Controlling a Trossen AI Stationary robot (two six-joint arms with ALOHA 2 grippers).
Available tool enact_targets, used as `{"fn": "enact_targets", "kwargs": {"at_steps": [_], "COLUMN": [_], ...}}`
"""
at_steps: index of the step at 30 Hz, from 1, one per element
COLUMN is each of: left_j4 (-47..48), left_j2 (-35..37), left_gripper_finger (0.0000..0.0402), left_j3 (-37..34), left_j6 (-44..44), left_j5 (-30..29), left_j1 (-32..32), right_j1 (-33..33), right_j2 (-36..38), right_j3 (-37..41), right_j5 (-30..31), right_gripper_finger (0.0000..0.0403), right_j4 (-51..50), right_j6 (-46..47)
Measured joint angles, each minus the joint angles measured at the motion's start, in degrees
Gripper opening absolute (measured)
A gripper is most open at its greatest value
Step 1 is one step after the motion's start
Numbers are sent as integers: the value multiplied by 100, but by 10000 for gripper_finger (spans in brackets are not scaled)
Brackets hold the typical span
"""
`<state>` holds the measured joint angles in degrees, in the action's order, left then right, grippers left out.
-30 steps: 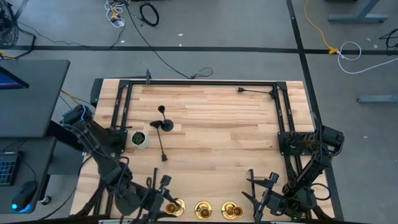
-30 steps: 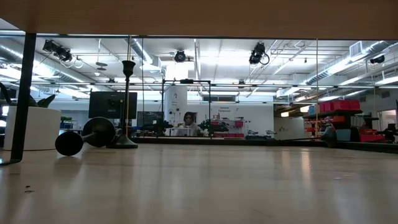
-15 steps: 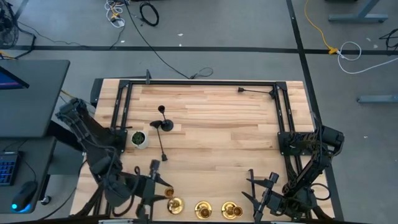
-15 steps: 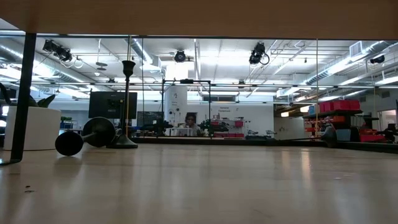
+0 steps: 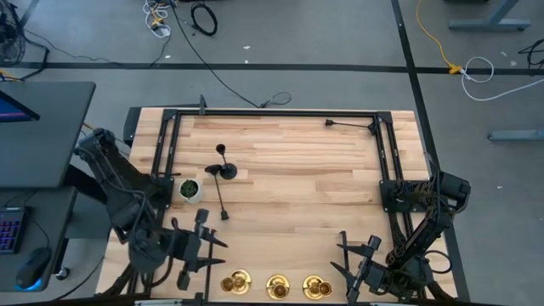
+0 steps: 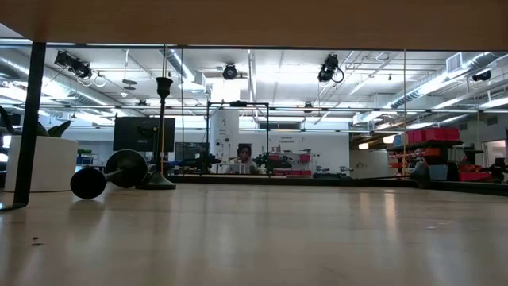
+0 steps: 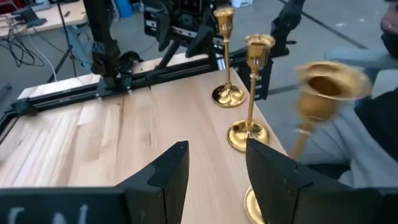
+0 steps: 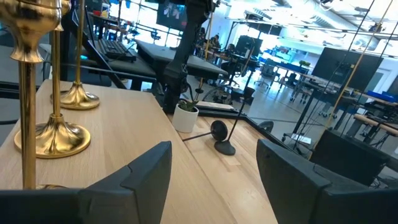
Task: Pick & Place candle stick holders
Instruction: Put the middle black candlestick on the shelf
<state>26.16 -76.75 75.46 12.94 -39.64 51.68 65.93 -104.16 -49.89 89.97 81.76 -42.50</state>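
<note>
Three brass-gold candle stick holders [image 5: 278,286] stand upright on their bases in a row at the table's near edge; they also show in the left wrist view [image 7: 250,93] and the right wrist view [image 8: 55,87]. One black holder [image 5: 223,151] stands upright at the far left. Another black holder [image 5: 221,195] lies on its side beside it. A third black holder [image 5: 350,125] lies by the far right rail. My left gripper [image 5: 206,246] is open and empty, left of the brass row. My right gripper [image 5: 358,251] is open and empty at the near right.
A small white pot with a green plant [image 5: 189,189] stands left of the black holders. A black metal frame [image 5: 272,113] runs along the table's far, left and right sides. Bare wood lies in the table's middle [image 5: 306,187].
My left gripper has drawn back from the leftmost brass holder, going toward the table's left and far side. The brass holder stays upright in the row.
</note>
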Motion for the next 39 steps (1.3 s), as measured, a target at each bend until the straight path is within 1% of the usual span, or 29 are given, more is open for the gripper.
{"fn": "enact_targets", "kwargs": {"at_steps": [2, 4, 7, 10, 13, 15, 19, 21, 23, 26, 30, 33, 35, 39], "left_j4": [207, 467, 1058, 1804, 2873, 3794, 5669, 6146, 6334, 6371, 6363, 6325, 6126, 5172], "left_j2": [-9, -5, 47, 118, 205, 262, 267, 281, 317, 485, 801, 1145, 1400, 1784], "left_gripper_finger": [163, 163, 163, 163, 163, 163, 163, 163, 163, 162, 162, 162, 162, 162], "left_j3": [0, 0, 0, 0, 0, 2, 2, -95, -336, -841, -1692, -2402, -2879, -3800], "left_j6": [10, 126, 450, 1043, 2182, 3223, 5444, 6182, 6558, 7012, 7763, 8406, 8706, 8534], "left_j5": [-28, -275, -1040, -1768, -2271, -2588, -2895, -2995, -3065, -3112, -3120, -3238, -3365, -3677], "left_j1": [0, 0, 73, 94, 92, 92, 120, 147, 146, 144, 144, 144, 144, 106], "right_j1": [2, 2, 2, 2, 2, 2, 2, 2, -1, 0, 0, 0, 0, -11], "right_j2": [0, 0, 0, 0, 0, 0, 0, 0, 0, 0, 0, 0, 0, 0], "right_j3": [0, 0, 0, 0, 0, 0, 0, 0, 0, 0, 0, 0, 0, 0], "right_j5": [0, 1, 2, 0, 1, 2, 2, 2, 1, 0, 0, 0, 0, 0], "right_gripper_finger": [236, 236, 236, 236, 236, 236, 236, 236, 236, 236, 236, 236, 236, 236], "right_j4": [0, 0, 0, 0, 0, 0, -1, -2, -1, -2, -2, -2, -2, -4], "right_j6": [2, 0, 24, 48, 50, 50, 15, 5, -16, -45, -44, -44, -44, -46]}}
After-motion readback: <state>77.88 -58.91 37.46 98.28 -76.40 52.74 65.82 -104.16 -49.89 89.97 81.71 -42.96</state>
